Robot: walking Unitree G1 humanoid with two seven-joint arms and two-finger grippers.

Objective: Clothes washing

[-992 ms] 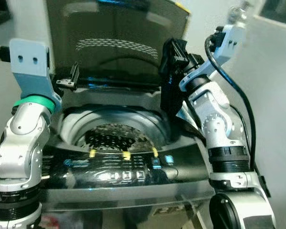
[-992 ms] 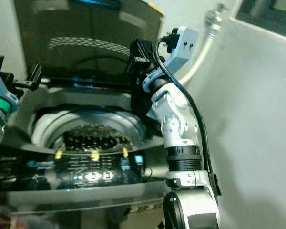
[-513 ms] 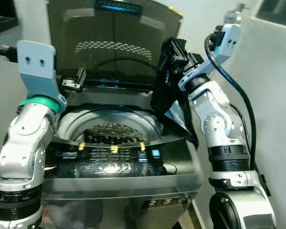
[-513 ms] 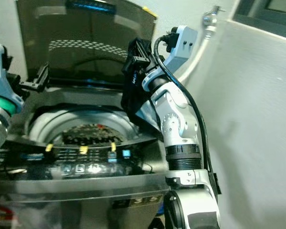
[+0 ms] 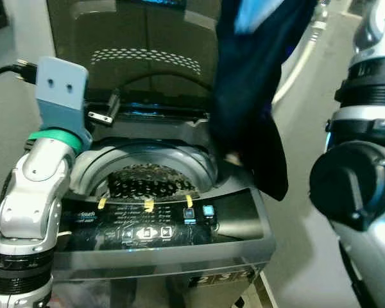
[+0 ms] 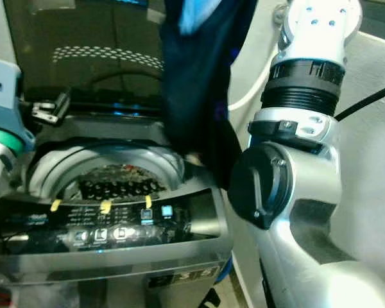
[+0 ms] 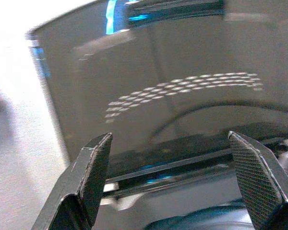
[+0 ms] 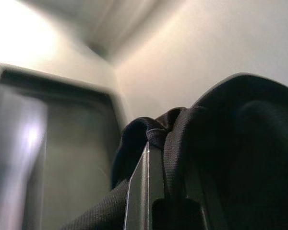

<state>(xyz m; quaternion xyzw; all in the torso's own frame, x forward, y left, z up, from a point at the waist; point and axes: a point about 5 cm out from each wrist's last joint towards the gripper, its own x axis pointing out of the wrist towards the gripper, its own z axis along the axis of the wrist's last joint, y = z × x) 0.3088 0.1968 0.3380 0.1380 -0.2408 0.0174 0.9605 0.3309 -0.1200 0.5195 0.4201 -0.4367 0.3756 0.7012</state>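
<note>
A top-loading washing machine (image 5: 237, 221) stands in front of me with its dark lid (image 5: 135, 45) raised. Its drum (image 5: 151, 181) is open, with a dark perforated bottom. A dark garment (image 5: 250, 109) with a light blue patch hangs from above over the machine's right rim, its lower end beside the control panel. In the right wrist view my right gripper (image 8: 153, 191) is shut on the dark garment (image 8: 230, 158), which drapes over its fingers. My left gripper (image 5: 104, 109) is held open near the lid hinge, its fingers (image 7: 98, 163) spread wide with nothing between them.
The lit control panel (image 5: 147, 232) runs along the machine's front edge. My right arm's joint (image 5: 350, 183) bulks large at the right. A white hose (image 5: 301, 58) runs down the pale wall behind the garment. A grey wall lies left of the machine.
My right arm has risen, lifting the dark garment from beside the drum to high above the machine's right side. The camera has shifted. The left gripper stays by the lid hinge.
</note>
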